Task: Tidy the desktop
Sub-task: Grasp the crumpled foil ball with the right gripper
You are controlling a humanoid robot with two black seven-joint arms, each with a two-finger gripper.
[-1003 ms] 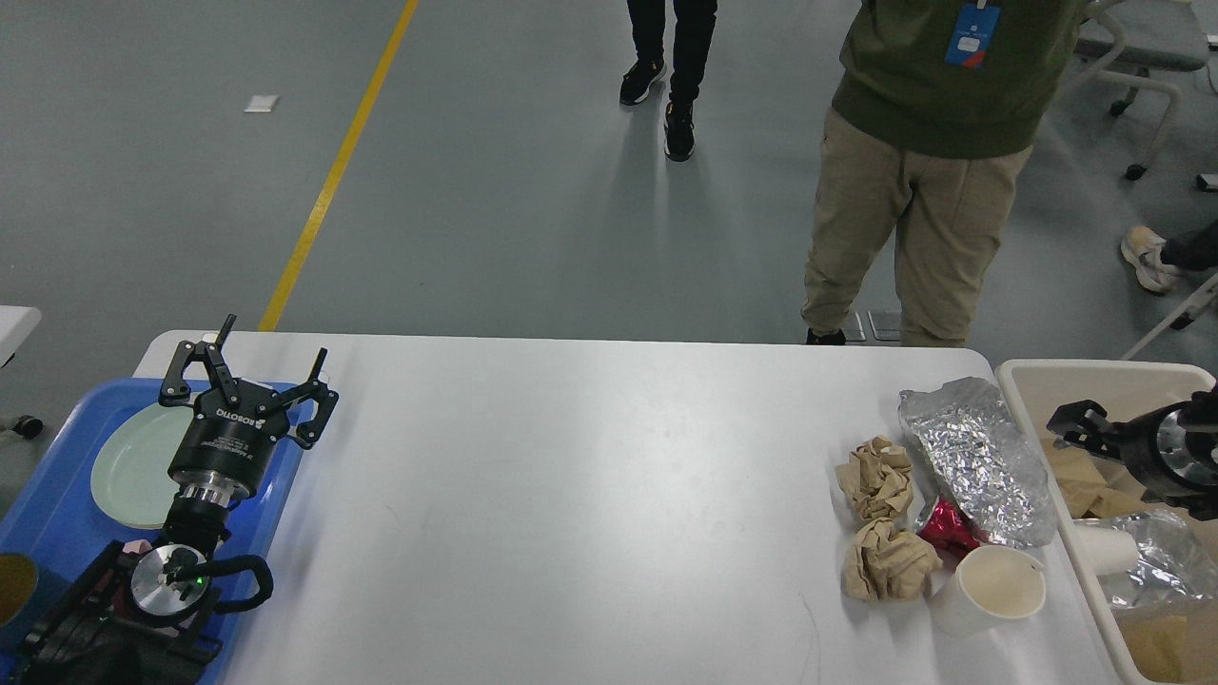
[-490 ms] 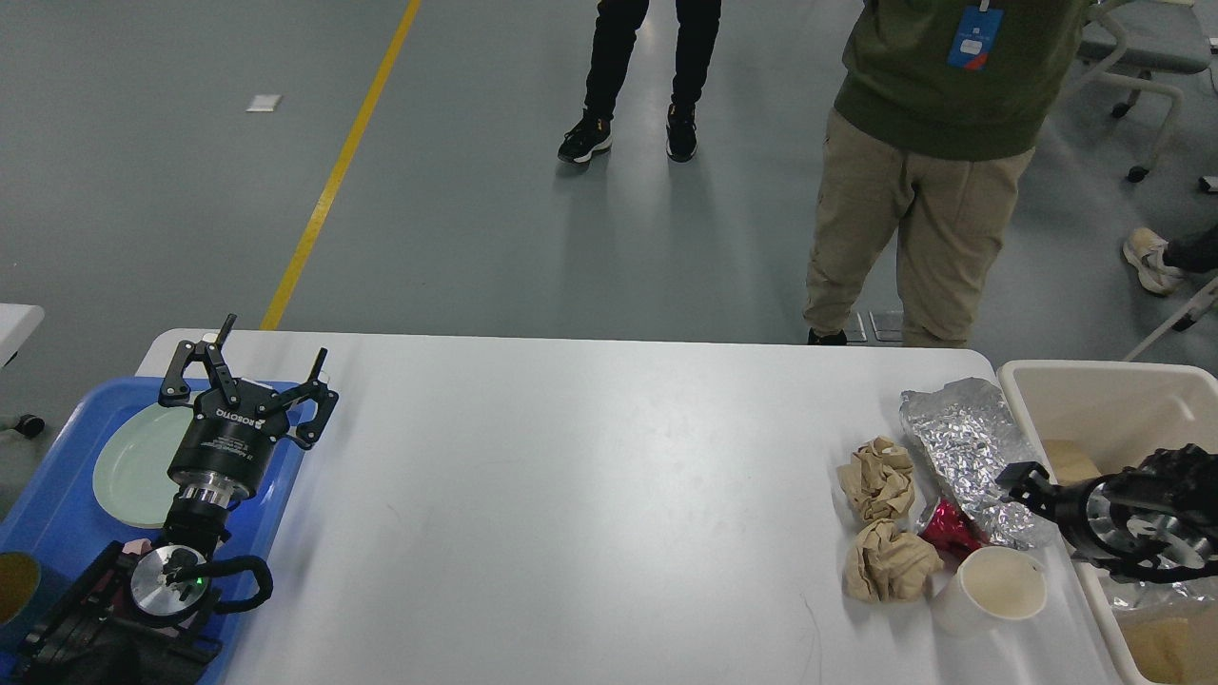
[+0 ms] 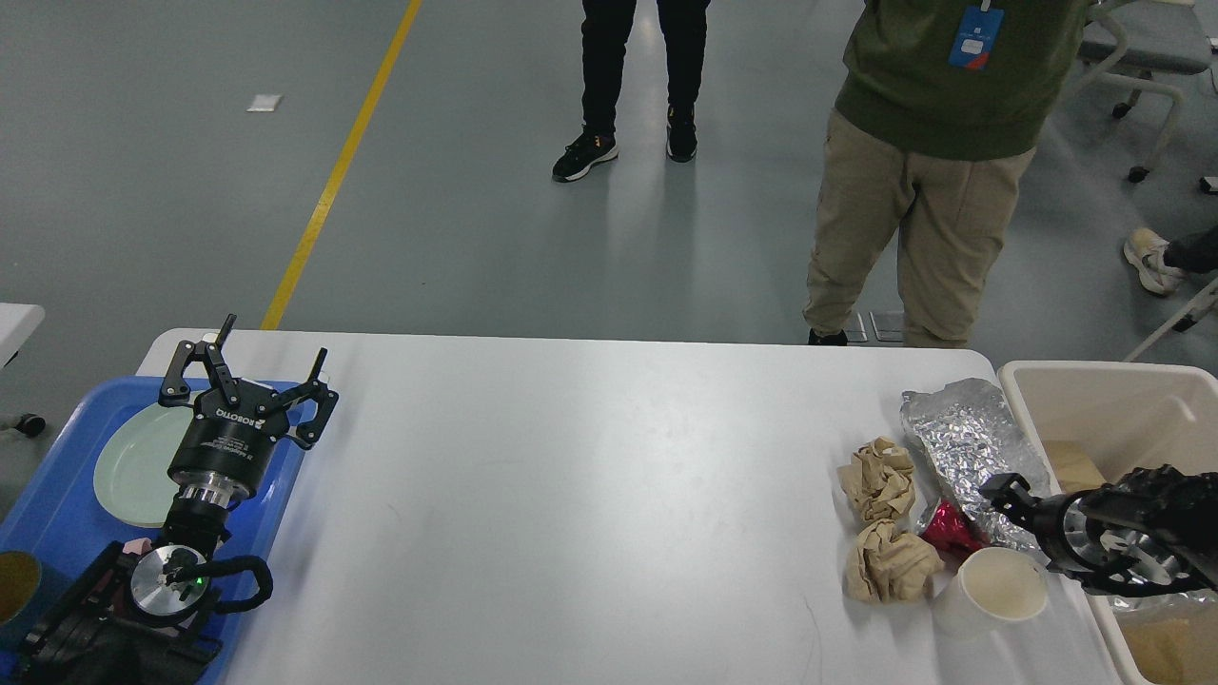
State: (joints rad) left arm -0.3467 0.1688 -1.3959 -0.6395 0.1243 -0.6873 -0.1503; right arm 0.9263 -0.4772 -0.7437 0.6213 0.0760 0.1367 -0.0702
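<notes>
The white desktop [image 3: 590, 495] fills the lower part of the head view. At its right end lie two crumpled brown paper balls [image 3: 877, 479] [image 3: 890, 563], a crinkled silver foil sheet [image 3: 956, 433], a small red wrapper [image 3: 944, 529] and a white paper cup [image 3: 994, 592] standing upright. My right gripper [image 3: 1001, 492] reaches in from the right, low over the near end of the foil, just beyond the cup; it is dark and its fingers cannot be told apart. My left gripper [image 3: 274, 341] stands open and holds nothing, above the far right corner of the blue tray [image 3: 52, 518].
A pale green plate [image 3: 128, 466] lies in the blue tray, with a brown cup [image 3: 13, 585] at the left edge. A beige bin [image 3: 1104, 385] holding paper and foil scraps stands off the desktop's right end. Two people [image 3: 913, 190] [image 3: 647, 76] stand beyond the far edge.
My right arm has swung left and down, from above the bin to over the foil beside the cup. The left arm has not moved. The person in black shifted their feet.
</notes>
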